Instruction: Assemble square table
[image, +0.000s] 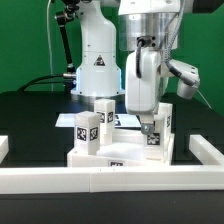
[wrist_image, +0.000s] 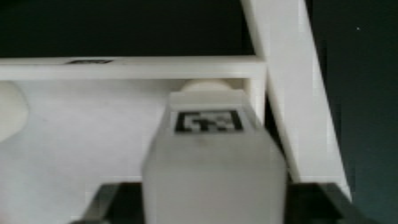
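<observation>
Black counter (image: 30, 115) carries the tabletop (image: 95, 153) lying flat; the end effector (image: 149, 128) is open around one leg (image: 154, 142) (long axis upright, tag facing the camera) standing on it.

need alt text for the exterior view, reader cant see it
A white robot arm reaches down with its gripper at a tagged white leg standing on a white square tabletop. Three more tagged legs stand upright on it, with white border rails in front on a black table.
</observation>
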